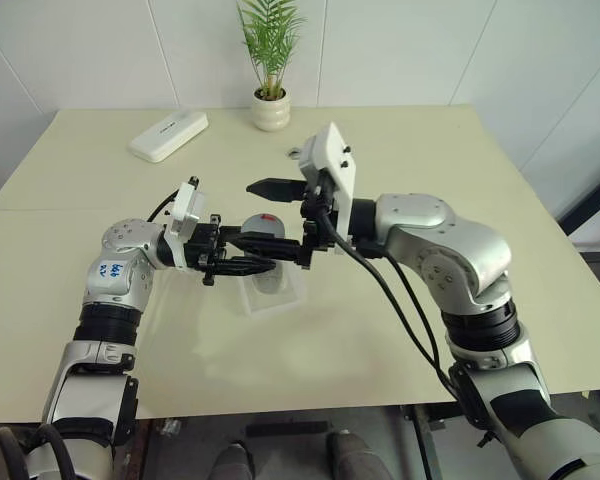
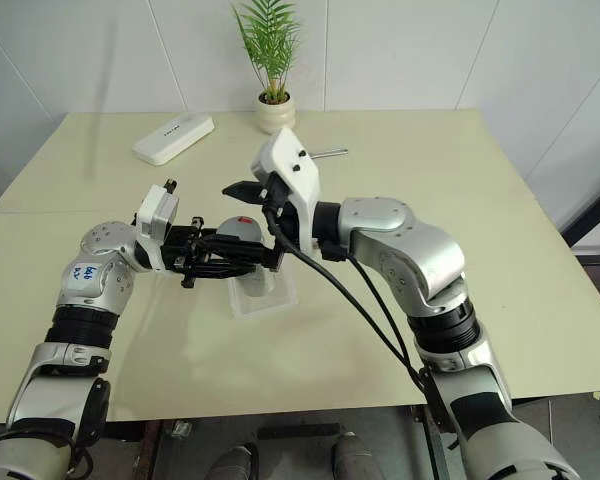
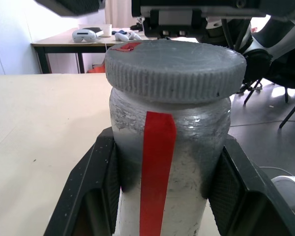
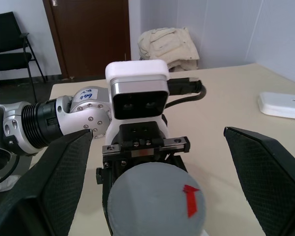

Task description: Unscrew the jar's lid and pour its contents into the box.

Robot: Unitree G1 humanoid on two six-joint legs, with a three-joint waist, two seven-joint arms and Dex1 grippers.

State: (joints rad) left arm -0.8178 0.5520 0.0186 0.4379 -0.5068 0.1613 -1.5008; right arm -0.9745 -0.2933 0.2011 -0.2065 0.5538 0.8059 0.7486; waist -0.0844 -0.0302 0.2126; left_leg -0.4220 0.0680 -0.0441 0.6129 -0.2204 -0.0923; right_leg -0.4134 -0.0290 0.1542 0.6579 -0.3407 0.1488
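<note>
Above the box [image 1: 273, 292], the left gripper [image 3: 162, 196] is clamped on the jar [image 3: 169, 162], lid [image 3: 174, 66] fitted, while the right gripper [image 4: 152, 182] stands wide apart, straddling the lid and holding nothing.

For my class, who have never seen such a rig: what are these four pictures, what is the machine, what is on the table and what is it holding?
This is a two-armed humanoid robot. Two pictures come from cameras in its head, looking down over its arms; the other two come from a camera on each wrist, looking along that arm's jaws.

The left gripper is shut on the jar, a silvery cylinder with a red stripe, held above the box, a clear tray on the table. The grey lid is still on. The right gripper has its jaws open on either side of the lid, not gripping it.

Farther back on the table are a white device and a potted plant.
</note>
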